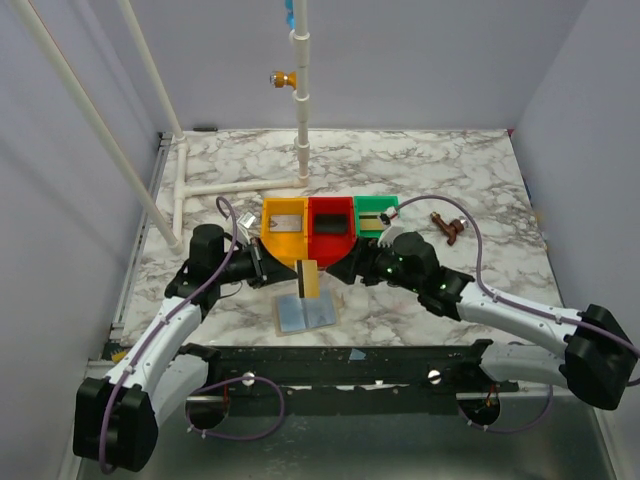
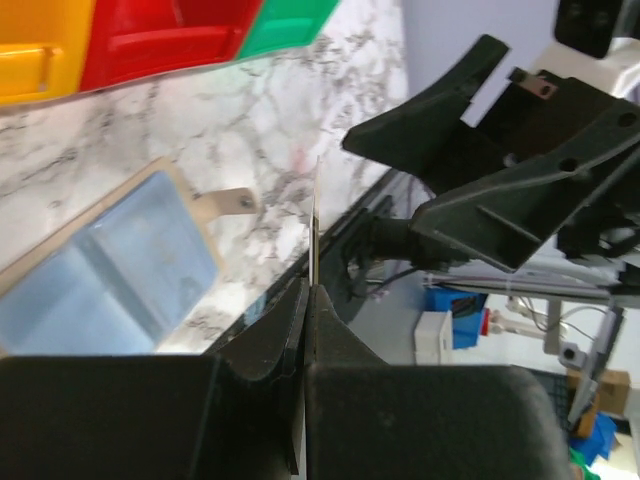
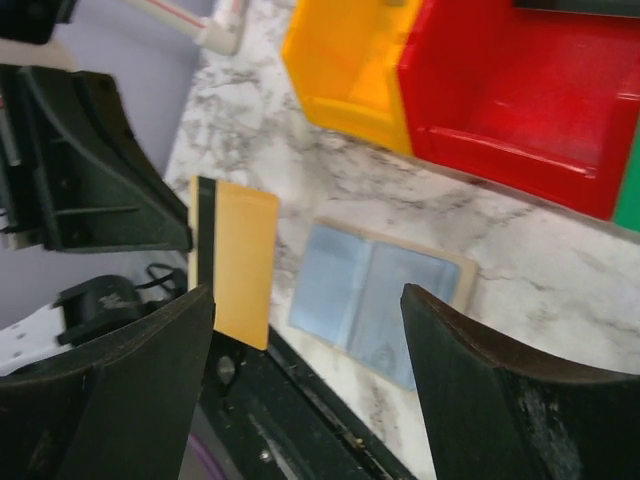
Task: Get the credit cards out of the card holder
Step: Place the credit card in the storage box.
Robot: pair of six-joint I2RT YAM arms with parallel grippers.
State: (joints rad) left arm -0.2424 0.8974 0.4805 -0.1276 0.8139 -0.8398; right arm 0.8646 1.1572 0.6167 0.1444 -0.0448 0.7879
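1. Left hand [image 2: 308, 300] pinches the tan-striped card [image 3: 235, 260] by one end, near the open card holder [image 1: 305, 313]; it may slip.
2. Right hand [image 3: 305, 297], spread open, sits close; it may knock the card.

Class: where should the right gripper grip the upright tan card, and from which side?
Its free edge, farthest from the left gripper pinching it. Bring the open right gripper in from the right, across the flat faces: the tan card is thin, held upright.
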